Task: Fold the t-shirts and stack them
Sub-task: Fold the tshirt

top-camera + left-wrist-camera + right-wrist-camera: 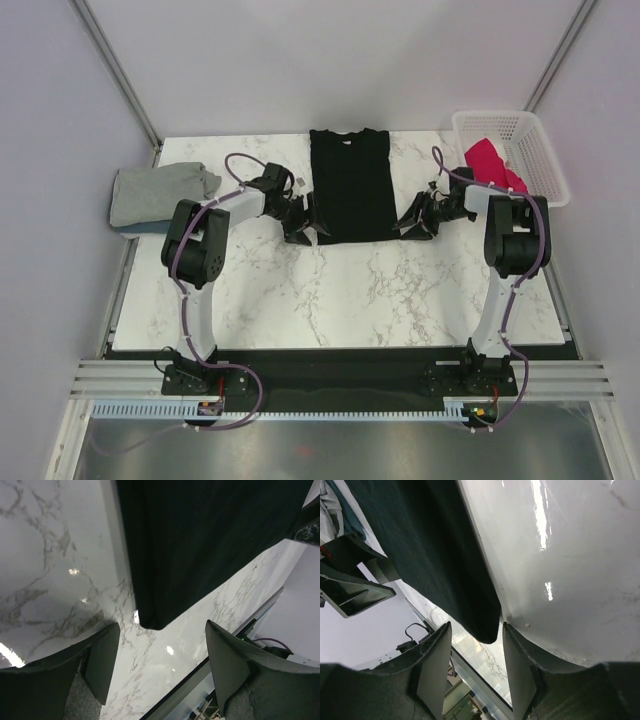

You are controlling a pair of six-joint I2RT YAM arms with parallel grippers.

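A black t-shirt [348, 185] lies flat at the back middle of the marble table, folded into a long strip. My left gripper [305, 228] is open at its near left corner. In the left wrist view the shirt's corner [150, 615] lies just ahead of the open left gripper [162, 635], untouched. My right gripper [410, 222] is open at the near right corner. In the right wrist view that corner [487, 627] sits between the tips of the right gripper [476, 632], not pinched. A grey t-shirt [160, 192] lies folded at the left over a blue one [125, 228]. A crimson-pink t-shirt [487, 160] lies in the basket.
The white lattice basket [545, 170] stands at the back right corner. The table's near edge and a black rail [340, 352] run in front of the arm bases. Grey walls close in the left, back and right sides.
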